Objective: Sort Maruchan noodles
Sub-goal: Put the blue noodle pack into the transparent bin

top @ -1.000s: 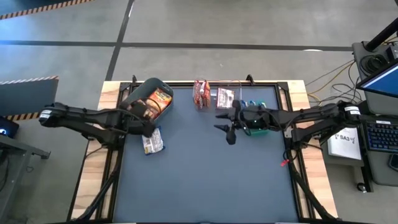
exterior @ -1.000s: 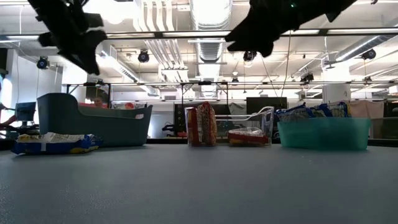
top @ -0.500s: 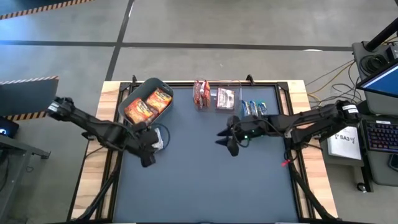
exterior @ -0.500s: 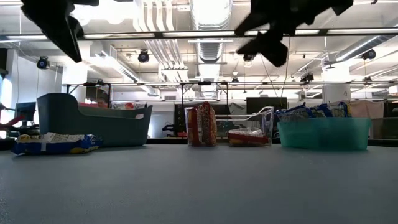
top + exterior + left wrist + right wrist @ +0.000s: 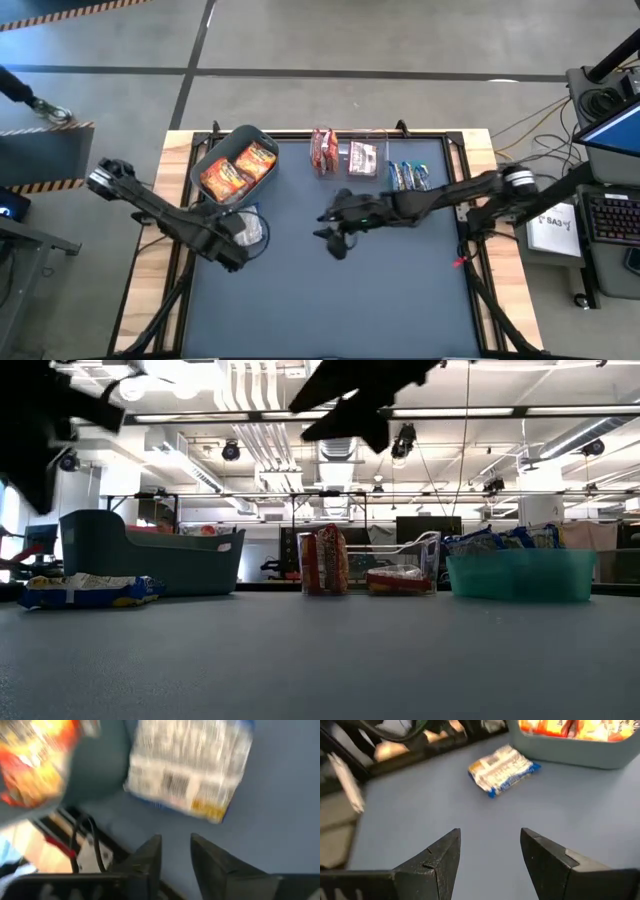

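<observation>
One blue-and-white Maruchan noodles packet point(image 5: 252, 228) lies flat on the blue table near the grey bin point(image 5: 205, 160), which holds orange packets point(image 5: 240, 168). My left gripper point(image 5: 175, 851) hovers just above and beside the packet, pointing steeply down, with a narrow gap between its fingers and nothing in it. My right gripper point(image 5: 490, 851) hangs half open and empty over the table's middle point(image 5: 328, 232), facing the same packet point(image 5: 502, 770). Maroon packets point(image 5: 322, 150) stand on edge at the far side.
A clear bin point(image 5: 362, 158) with a packet and a green bin point(image 5: 408, 175) with blue packets stand along the far edge, to the right of the grey bin. The near half of the table point(image 5: 330, 310) is bare blue mat.
My left gripper has left the grey bin, moved toward the near edge, sunk and tipped downward over the blue-and-white packet. My right gripper has swung from the green bin toward the table's left and slightly nearer. The packet has stayed put.
</observation>
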`<state>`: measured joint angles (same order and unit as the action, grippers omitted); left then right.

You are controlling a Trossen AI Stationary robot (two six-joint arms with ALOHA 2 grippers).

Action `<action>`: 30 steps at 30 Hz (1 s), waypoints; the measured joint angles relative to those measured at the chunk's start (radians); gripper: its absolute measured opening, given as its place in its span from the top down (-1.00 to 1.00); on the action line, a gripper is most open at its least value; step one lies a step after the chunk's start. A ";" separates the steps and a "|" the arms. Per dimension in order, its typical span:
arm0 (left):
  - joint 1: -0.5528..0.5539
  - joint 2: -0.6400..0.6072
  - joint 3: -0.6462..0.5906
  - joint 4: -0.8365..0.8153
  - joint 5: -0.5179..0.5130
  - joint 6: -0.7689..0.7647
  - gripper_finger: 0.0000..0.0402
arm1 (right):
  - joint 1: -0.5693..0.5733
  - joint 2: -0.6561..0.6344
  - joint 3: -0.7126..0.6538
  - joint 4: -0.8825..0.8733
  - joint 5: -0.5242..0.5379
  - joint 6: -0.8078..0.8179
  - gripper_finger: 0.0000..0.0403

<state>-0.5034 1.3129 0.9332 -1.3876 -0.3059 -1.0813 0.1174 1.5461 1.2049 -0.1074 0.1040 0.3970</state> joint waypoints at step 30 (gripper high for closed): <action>0.001 0.238 -0.052 0.498 -0.246 0.202 1.00 | -0.083 0.265 0.279 -0.222 0.002 -0.092 0.04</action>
<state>-0.5022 1.5505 0.8813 -0.8895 -0.5518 -0.8794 0.0341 1.8111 1.4834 -0.3298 0.1062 0.3054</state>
